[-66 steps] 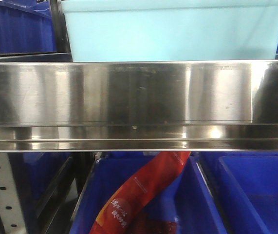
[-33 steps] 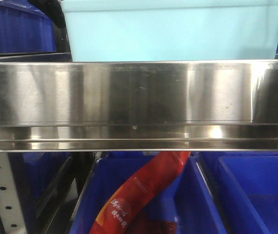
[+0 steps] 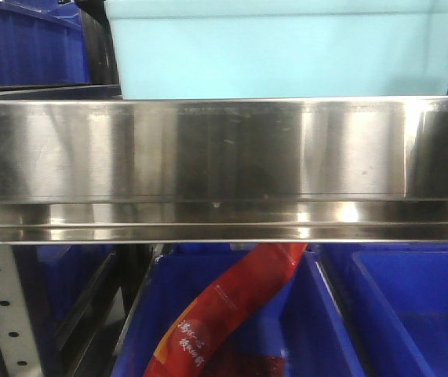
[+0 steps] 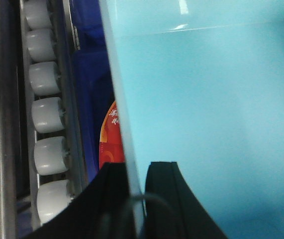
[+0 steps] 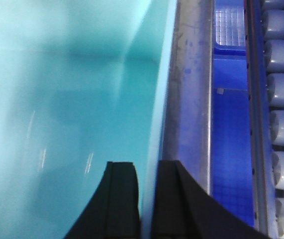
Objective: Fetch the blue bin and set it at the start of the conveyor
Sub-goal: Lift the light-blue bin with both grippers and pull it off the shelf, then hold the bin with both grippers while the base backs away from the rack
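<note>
Left gripper (image 4: 137, 201), narrowed to a slim gap, pinches one side wall of a pale aqua rectangular plastic bin (image 4: 206, 109). One black finger (image 4: 109, 199) sits outside the wall and the other inside, with the thin rim running up between them. Right gripper (image 5: 146, 204) holds the opposite wall the same way, its two black fingers close together on either side of the aqua plastic.

Just outside the left-hand wall, a red-and-orange printed packet (image 4: 111, 134) shows beside a dark royal-blue plastic crate (image 4: 89, 74). Beyond them, a row of white cylindrical rollers (image 4: 45, 114) runs along a grey metal track. On the right side, a scuffed steel strip (image 5: 189, 99) lies just beside the bin's wall, then a bright blue grid-floored crate (image 5: 229, 124), then a second roller row (image 5: 283, 89).

Seen from the front, a broad brushed stainless-steel shelf rail (image 3: 224, 149) crosses the whole frame. The bin stands on the level above and behind it. Its base is hidden by the rail, so whether it rests on the shelf cannot be told. Below the rail sits an open blue tub (image 3: 325, 314) holding a long red packet with white lettering (image 3: 231, 302), with a perforated pale metal upright (image 3: 0, 314) at lower left.
</note>
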